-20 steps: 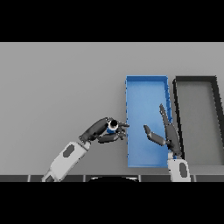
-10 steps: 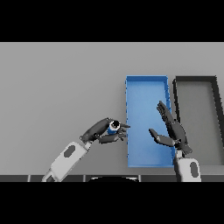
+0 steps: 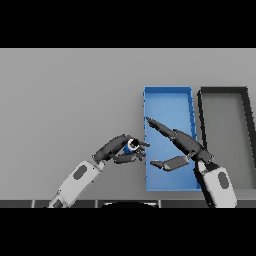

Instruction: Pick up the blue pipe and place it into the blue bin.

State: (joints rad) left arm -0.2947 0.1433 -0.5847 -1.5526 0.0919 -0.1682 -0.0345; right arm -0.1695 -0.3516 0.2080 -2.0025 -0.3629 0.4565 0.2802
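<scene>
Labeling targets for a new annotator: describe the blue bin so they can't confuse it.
On the grey table, two long open bins lie side by side at the right. The blue bin is the left one, under the open right hand. Its neighbour, the black bin, is dark-rimmed with a grey floor.

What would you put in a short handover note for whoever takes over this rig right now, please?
Left hand: shut on the blue pipe, just left of the blue bin's left wall, about halfway along its length.
Right hand: open, fingers straight, holding nothing, over the blue bin.
Dark bin: to the right of the blue one, not involved.
Done: pipe grasped and brought to the bin's edge.
Left: carry the pipe over the wall and release it inside the blue bin.
</scene>
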